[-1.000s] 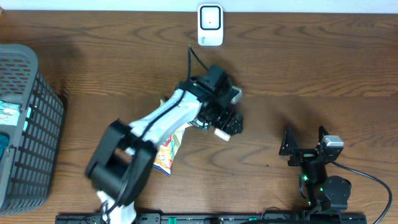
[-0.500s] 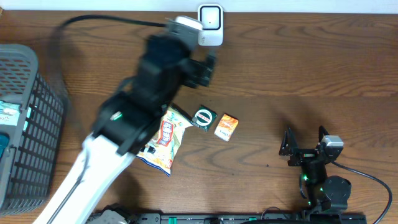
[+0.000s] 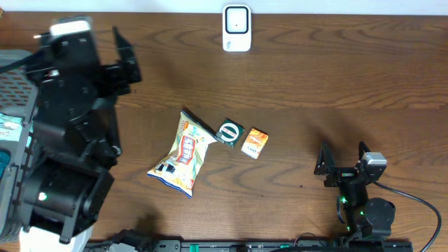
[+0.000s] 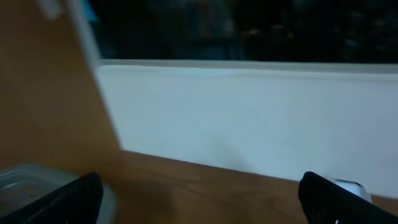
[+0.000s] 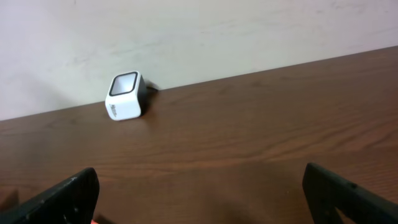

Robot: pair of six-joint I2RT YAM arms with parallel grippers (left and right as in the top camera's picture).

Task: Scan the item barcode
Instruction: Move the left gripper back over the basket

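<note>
Overhead, the wooden table (image 3: 350,77) fills the view. The left arm (image 3: 70,154) looms large and close to the camera at the left side. Its left gripper (image 4: 205,208) hangs high with the jaws spread wide and nothing between them. A grey basket (image 3: 10,84) lies partly under that arm. The snack bag (image 3: 183,154) lies flat on the table between the two grippers, nearer the left one. The white scanner (image 3: 236,28) stands at the far edge, ahead of both grippers. The right gripper (image 3: 343,159) sits low at the near edge, fully open and empty, facing the scanner. A square green packet (image 3: 229,131) touches the bag's corner, and a small orange box (image 3: 255,143) lies just beside the packet, toward the right gripper.
</note>
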